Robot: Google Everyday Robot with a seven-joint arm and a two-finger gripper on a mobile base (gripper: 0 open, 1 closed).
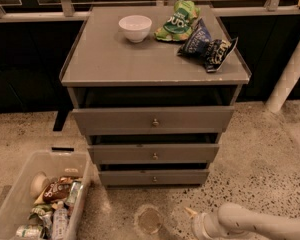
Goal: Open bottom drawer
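The grey cabinet [115,59] has three drawers, one above the other. The bottom drawer [180,177] is the narrowest front, with a small round metal knob [154,179] at its middle. Its front stands about flush below the middle drawer [190,153], and nothing of its inside shows. My gripper [192,215] is low at the bottom edge of the camera view. It is on the floor side, in front of and to the right of the bottom drawer, well apart from the knob. The white arm [260,226] runs off to the lower right.
A white bowl [135,27], a green chip bag [177,20] and a dark blue chip bag [207,45] lie on the cabinet top. A clear plastic bin [20,194] of cans and bottles stands on the floor at the lower left. A white post [290,74] is at the right.
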